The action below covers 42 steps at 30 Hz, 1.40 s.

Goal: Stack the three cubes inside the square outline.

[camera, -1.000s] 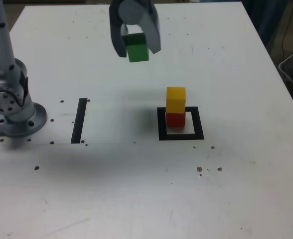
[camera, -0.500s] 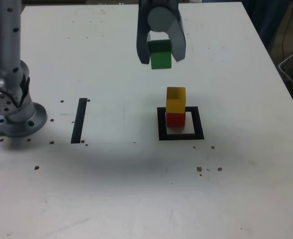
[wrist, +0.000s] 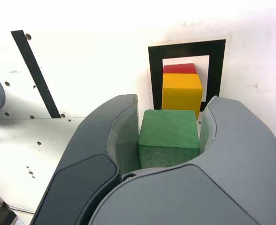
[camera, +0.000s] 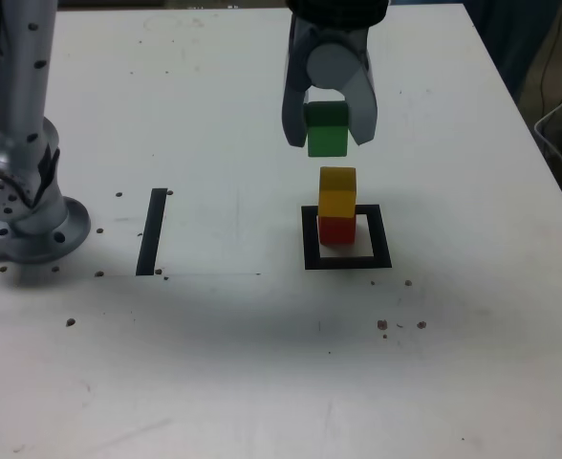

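Green cube: clamped between the two grey jaws of the gripper, held in the air just above the stack, not touching it. Yellow cube: resting on the red cube, slightly offset. Red cube: on the white centre of the square outline, toward its edge on the exterior view's left. Black tape strip: straight, well apart, to the exterior view's left of the outline. Arm base: grey, at the exterior view's far left on the white table.
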Motion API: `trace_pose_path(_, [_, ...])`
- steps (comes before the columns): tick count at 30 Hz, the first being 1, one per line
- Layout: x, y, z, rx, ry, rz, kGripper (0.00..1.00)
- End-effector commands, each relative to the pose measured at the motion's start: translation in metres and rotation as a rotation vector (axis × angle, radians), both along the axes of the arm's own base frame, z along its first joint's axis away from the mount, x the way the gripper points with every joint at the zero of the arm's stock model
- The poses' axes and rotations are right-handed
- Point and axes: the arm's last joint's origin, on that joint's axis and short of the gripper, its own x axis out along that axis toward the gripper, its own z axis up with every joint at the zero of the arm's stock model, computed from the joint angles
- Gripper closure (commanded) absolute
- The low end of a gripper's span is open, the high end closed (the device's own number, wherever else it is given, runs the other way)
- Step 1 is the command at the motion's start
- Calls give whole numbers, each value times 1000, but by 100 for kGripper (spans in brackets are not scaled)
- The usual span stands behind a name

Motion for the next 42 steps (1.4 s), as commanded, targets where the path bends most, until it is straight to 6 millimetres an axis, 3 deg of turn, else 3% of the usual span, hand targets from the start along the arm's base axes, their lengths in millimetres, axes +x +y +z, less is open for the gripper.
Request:
trace_pose_path(1, [1, -2, -4, 3, 13, -2, 86])
trace_pose_path(35, [22, -5, -38, 19, 38, 12, 86])
trace_pose_path(42, [22, -3, -41, 17, 42, 9, 74])
